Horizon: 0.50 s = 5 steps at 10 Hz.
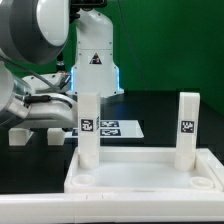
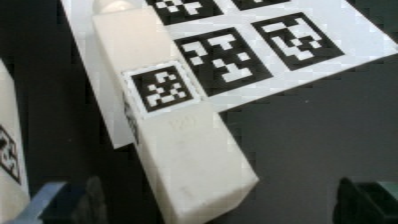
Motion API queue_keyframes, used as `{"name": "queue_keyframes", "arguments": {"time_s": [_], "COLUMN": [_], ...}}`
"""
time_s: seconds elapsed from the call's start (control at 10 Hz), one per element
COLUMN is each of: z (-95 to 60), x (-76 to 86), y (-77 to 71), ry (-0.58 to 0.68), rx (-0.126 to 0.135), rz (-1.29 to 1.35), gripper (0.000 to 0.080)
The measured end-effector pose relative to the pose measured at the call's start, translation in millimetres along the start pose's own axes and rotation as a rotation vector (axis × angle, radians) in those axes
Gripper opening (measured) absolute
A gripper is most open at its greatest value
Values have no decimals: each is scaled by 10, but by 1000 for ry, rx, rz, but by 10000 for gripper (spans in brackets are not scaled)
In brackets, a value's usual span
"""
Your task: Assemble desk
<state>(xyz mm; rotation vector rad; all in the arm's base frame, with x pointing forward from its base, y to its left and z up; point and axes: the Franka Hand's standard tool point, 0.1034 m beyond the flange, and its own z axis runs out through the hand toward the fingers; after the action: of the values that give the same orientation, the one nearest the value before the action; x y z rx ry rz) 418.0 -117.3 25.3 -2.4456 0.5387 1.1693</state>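
Observation:
The white desk top (image 1: 140,178) lies at the front with two white legs standing in its back corner sockets, the left leg (image 1: 88,125) and the right leg (image 1: 187,125), each with a tag. In the wrist view a tagged white leg (image 2: 175,120) runs away from my gripper (image 2: 214,205) across the marker board (image 2: 267,50). Its near end sits between my two dark fingers (image 2: 71,203), which stand wide apart and clear of it. The gripper is open. In the exterior view the arm (image 1: 35,60) reaches in from the left and the fingertips do not show clearly.
Two more white legs (image 1: 20,136) (image 1: 58,133) lie on the black table under the arm at the exterior view's left. The marker board (image 1: 112,128) lies behind the desk top. Another white tagged part (image 2: 7,130) shows at the wrist view's edge.

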Motion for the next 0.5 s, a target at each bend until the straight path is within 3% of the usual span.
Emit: {"name": "queue_keyframes", "arguments": {"time_s": [0.5], "z": [149], "x": [28], "y": [-22], "ry": [-31], "rx": [-6], "rz": [-3], "gripper": [649]}}
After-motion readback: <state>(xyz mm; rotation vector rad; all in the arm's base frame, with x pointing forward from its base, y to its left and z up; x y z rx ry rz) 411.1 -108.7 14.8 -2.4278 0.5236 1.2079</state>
